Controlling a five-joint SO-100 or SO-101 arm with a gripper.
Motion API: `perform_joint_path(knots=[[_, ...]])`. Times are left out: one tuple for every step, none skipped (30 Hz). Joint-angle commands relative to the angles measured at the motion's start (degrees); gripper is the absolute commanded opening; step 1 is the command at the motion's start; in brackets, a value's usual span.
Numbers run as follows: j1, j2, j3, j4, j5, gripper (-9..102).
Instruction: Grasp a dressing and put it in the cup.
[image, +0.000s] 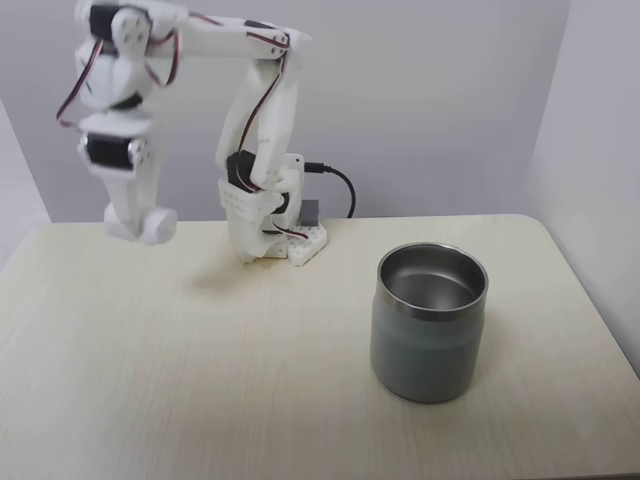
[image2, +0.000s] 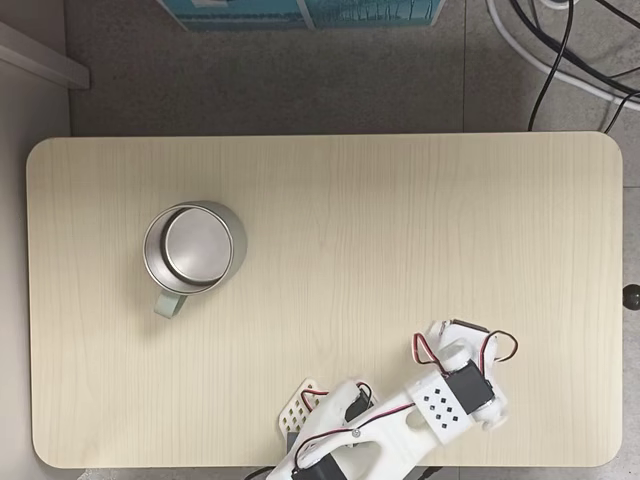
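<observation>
Steel cup (image: 430, 322) stands upright on the table (image: 200, 380), front right in a fixed view, inside looks bare. Behind, white arm (image: 250, 120) is folded at the far edge; tool (image: 142, 225) hangs above the table's back left, clamped on white dressing (image: 158, 226).

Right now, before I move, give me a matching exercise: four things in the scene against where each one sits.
Places as seen in a fixed view.

Things:
1. cup
2. gripper
3. arm base
4. black cable

Places:
A. at the middle of the rear edge of the table
B. standing upright on the right part of the table
C. hanging above the rear left corner
D. curving out from the right side of the base

Pairs: 1-B, 2-C, 3-A, 4-D
</observation>
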Motion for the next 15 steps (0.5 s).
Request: perform_joint_path(knots=[[-8.1, 2.8, 13.4, 4.8, 5.4, 0], [-10.7, 3.2, 15.2, 4.8, 7.4, 0], [-13.5, 3.4, 16.5, 4.9, 9.0, 0], [-16.8, 3.5, 17.3, 4.9, 10.6, 0], [-20.6, 3.5, 17.8, 4.9, 12.1, 0], [-24.4, 3.5, 17.8, 4.8, 13.4, 0], [-28.3, 3.6, 17.9, 4.7, 14.8, 0], [-32.2, 4.0, 18.4, 4.6, 16.3, 0], [-35.9, 4.7, 19.1, 4.4, 17.9, 0], [-39.4, 5.4, 20.0, 4.2, 19.4, 0], [-42.7, 6.4, 21.0, 4.2, 20.7, 0], [-46.1, 7.4, 22.1, 4.2, 22.0, 0], [-49.3, 8.4, 23.2, 4.0, 23.2, 0], [-52.6, 9.5, 24.0, 3.7, 24.2, 0], [-55.6, 10.5, 24.6, 3.2, 25.0, 0]])
